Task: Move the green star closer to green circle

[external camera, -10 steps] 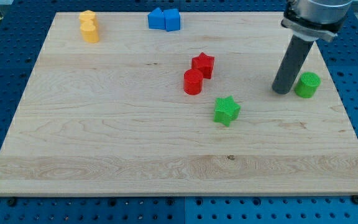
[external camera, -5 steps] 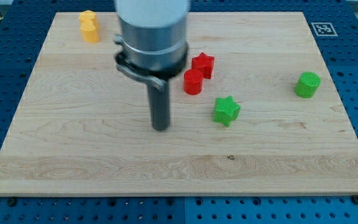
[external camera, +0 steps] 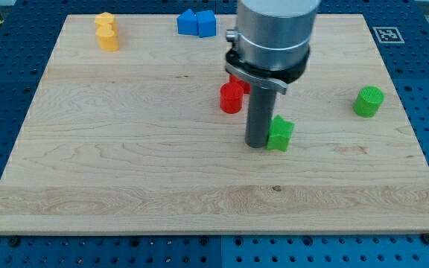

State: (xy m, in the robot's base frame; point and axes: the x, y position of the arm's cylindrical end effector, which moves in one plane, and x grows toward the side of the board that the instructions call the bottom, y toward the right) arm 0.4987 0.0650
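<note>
The green star (external camera: 281, 133) lies right of the board's middle. My tip (external camera: 256, 144) stands against the star's left side, touching it or nearly so. The green circle (external camera: 368, 101), a short cylinder, stands near the board's right edge, well to the right of the star and a little higher in the view. The rod and arm body rise above the tip and hide part of the board behind them.
A red cylinder (external camera: 231, 98) stands just up-left of my tip; a red star behind it is mostly hidden by the arm. Two blue blocks (external camera: 196, 23) sit at the top edge. Two yellow blocks (external camera: 106, 32) sit at the top left. The wooden board (external camera: 125, 164) lies on a blue pegboard.
My tip went from beside the green circle to the board's middle left, then right to the green star's left side. The star has shifted slightly right.
</note>
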